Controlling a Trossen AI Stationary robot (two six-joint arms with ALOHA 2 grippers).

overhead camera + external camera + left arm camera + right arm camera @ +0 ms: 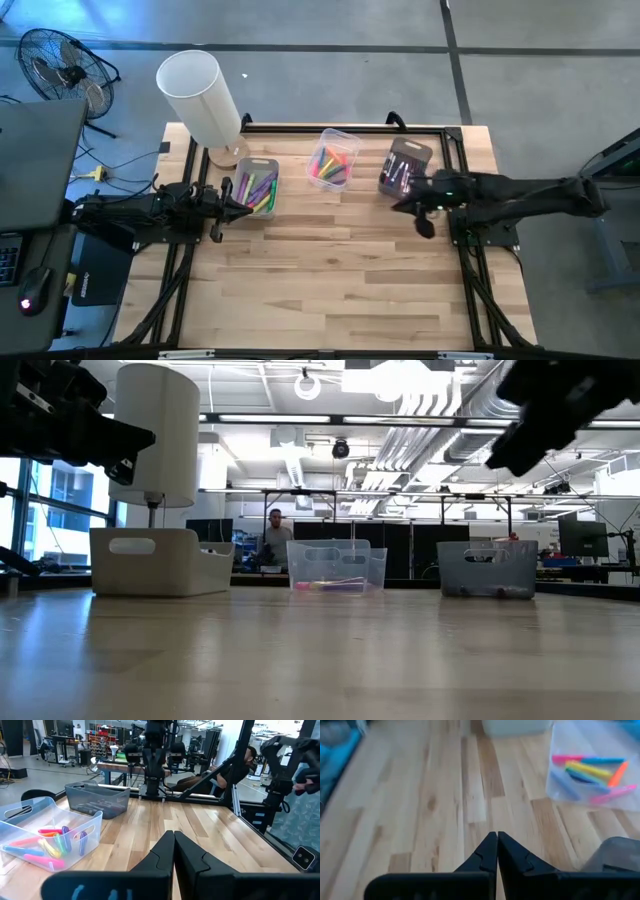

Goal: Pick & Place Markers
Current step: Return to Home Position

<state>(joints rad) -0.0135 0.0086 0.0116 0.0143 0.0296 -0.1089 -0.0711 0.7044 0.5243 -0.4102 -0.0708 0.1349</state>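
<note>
Markers in pink, yellow, green and orange lie in a white bin (258,186) and in a clear bin (333,160). Dark ones lie in a grey bin (404,165). All three bins stand in a row at the table's far side. My left gripper (246,208) hangs shut and level by the white bin's near left corner, holding nothing; its wrist view shows the fingers (174,845) closed together. My right gripper (400,205) is shut too, tilted down above the table just near of the grey bin, with nothing between its fingers (497,845).
A white cylinder lamp (200,95) stands at the table's far left corner, behind the white bin. Black frame rails (460,150) run along the table's edges. Bare wood (330,270) fills the table's near half. A person (272,535) sits far behind the table.
</note>
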